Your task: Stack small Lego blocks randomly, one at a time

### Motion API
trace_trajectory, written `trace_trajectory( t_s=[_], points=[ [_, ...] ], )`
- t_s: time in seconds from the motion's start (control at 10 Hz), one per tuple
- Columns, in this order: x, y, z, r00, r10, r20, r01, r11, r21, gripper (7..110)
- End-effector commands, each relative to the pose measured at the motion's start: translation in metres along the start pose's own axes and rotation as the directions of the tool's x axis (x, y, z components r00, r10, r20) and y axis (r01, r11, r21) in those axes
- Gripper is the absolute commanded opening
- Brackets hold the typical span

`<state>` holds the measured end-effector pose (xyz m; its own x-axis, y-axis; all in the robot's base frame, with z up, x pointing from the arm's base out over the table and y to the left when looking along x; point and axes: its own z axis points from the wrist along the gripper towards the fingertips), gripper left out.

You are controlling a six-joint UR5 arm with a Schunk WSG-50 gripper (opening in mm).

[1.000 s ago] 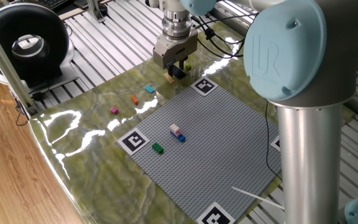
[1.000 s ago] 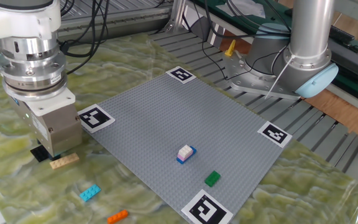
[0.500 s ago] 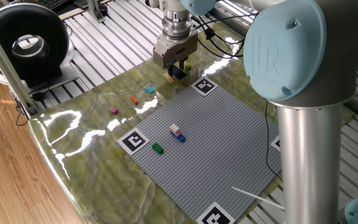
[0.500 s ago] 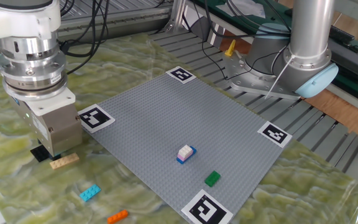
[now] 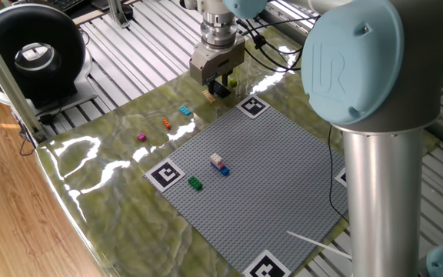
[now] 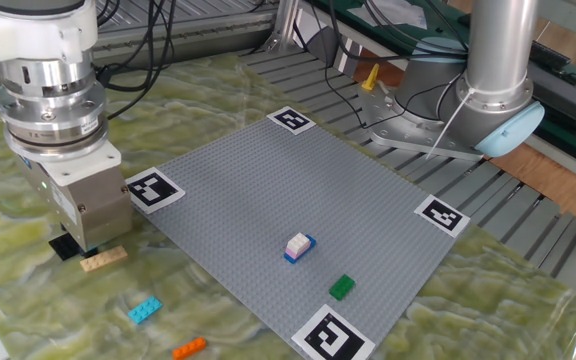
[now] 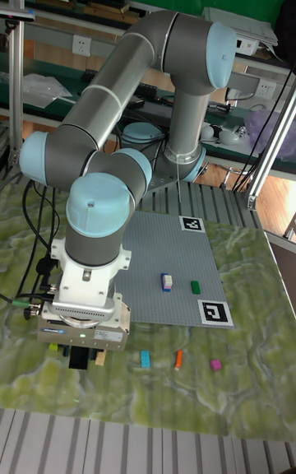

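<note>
Right now the gripper (image 6: 76, 243) is down low at the table, off the corner of the grey baseplate (image 6: 288, 190) by a marker tag (image 6: 154, 187). Directly under it sits the dark plate (image 6: 63, 246), whose edge pokes out past the gripper body on the side away from the baseplate. Whether the fingers are wide, narrow or clamped on that plate I cannot tell; the gripper body hides them in one view and they are too small in the other (image 5: 220, 86).

Just beside the gripper, touching or nearly touching the dark plate, lies the tan brick (image 6: 103, 259), its long axis roughly across the gripper's front. Farther out on the bare table are the cyan brick (image 6: 144, 310) and the orange brick (image 6: 189, 348), with the magenta brick (image 5: 141, 138) beyond them, and a yellow-green one (image 5: 232, 82) on the gripper's far side.

The stack to build on, a white-pink brick on a blue one (image 6: 299, 246), stands well apart on the baseplate, with the green brick (image 6: 342, 287) near it. So my reading is that any carry must run from the gripper across the tag corner toward the baseplate's middle.
</note>
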<state>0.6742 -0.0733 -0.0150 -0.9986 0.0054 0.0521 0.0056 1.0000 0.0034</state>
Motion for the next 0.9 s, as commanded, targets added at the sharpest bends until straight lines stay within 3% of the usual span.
trace_trajectory(
  t_s=[0.0,0.8],
  points=[
    [-0.0008,0.0001,-0.0011,1.0,0.011,0.003,-0.011,1.0,-0.007,22],
    [-0.0011,0.0008,-0.0019,1.0,0.011,0.004,-0.011,1.0,-0.008,22]
  ],
)
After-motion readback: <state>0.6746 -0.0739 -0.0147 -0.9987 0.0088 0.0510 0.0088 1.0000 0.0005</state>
